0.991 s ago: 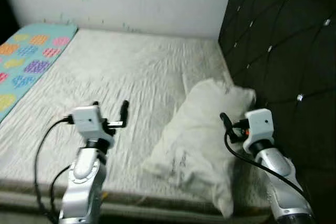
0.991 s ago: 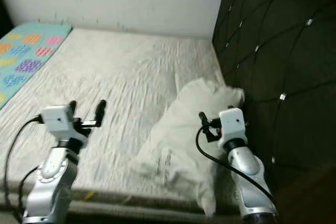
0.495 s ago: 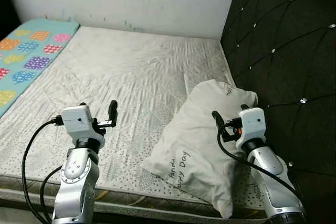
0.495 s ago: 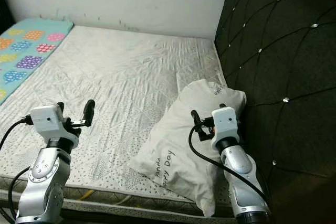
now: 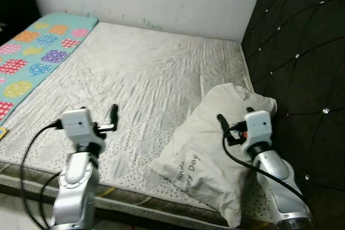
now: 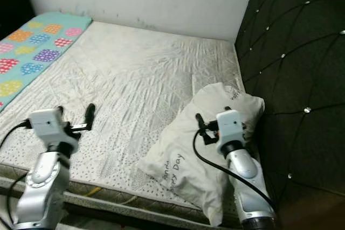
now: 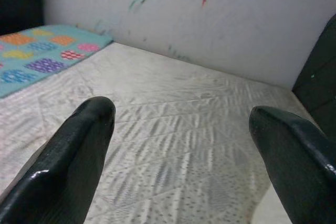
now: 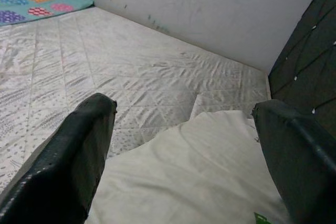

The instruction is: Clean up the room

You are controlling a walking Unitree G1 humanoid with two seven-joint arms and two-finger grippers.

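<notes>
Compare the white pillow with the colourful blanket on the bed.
The pillow is plain white with small dark lettering; the blanket is teal with coloured patches. The pillow lies puffed up beside the dark headboard; the blanket lies flat along the opposite edge. Both rest on the mattress.

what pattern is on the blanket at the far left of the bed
The blanket is turquoise with multicoloured dotted heart-like patches: pink, yellow, orange, purple. The left eye view shows it best.

mattress (image 5: 145,79): bare, quilted white, fills centre of frame | pillow (image 5: 215,144): white, printed text, lower right, against dark tufted headboard (image 5: 302,52) | blanket (image 5: 32,57): teal, coloured spots, upper left | left gripper (image 5: 99,116): fingers apart, lower left | right gripper (image 5: 233,122): over pillow
</notes>
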